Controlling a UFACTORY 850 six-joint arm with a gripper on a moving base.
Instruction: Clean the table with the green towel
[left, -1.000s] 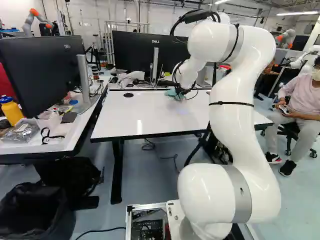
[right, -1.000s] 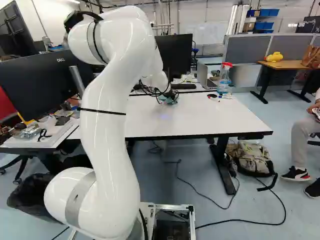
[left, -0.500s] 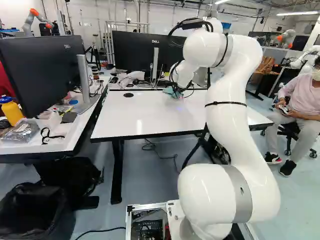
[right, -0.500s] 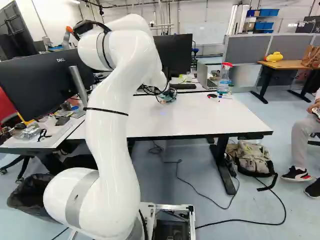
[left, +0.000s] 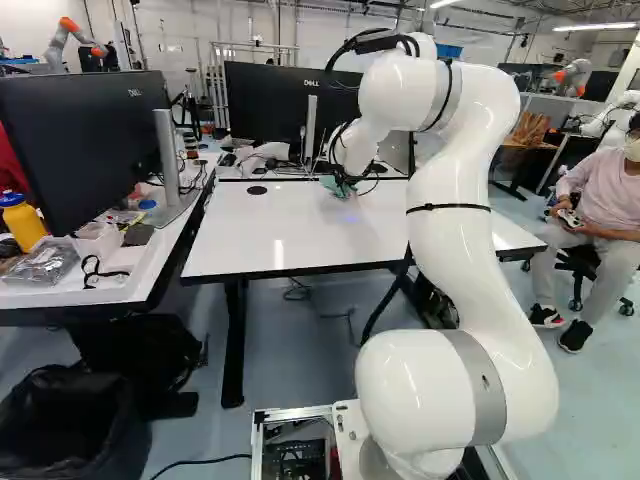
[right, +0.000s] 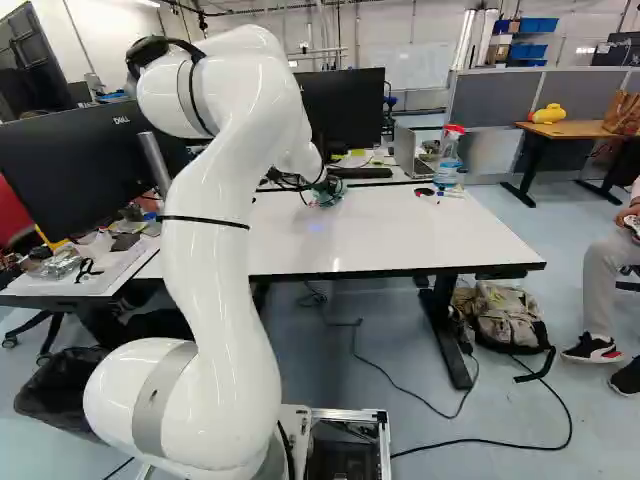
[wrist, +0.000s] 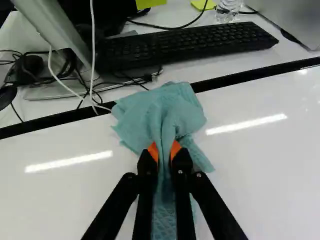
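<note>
Your hand (wrist: 164, 150) pinches the green towel (wrist: 177, 112) between its pads, the cloth bunched and spread over the table's far edge (wrist: 240, 81). For a good wipe, keep the cloth pressed lightly and flat, and draw overlapping strokes across the white table (right: 400, 240). Beyond that edge, mind the keyboard (wrist: 190, 45) and the white cable (wrist: 92, 55) just beside the towel; steer around the spray bottle (right: 449, 155) too.

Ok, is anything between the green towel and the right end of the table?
Yes, near the far edge: a small black object and, farther right, a bottle. Nearer the robot, nothing visible blocks the towel.
</note>
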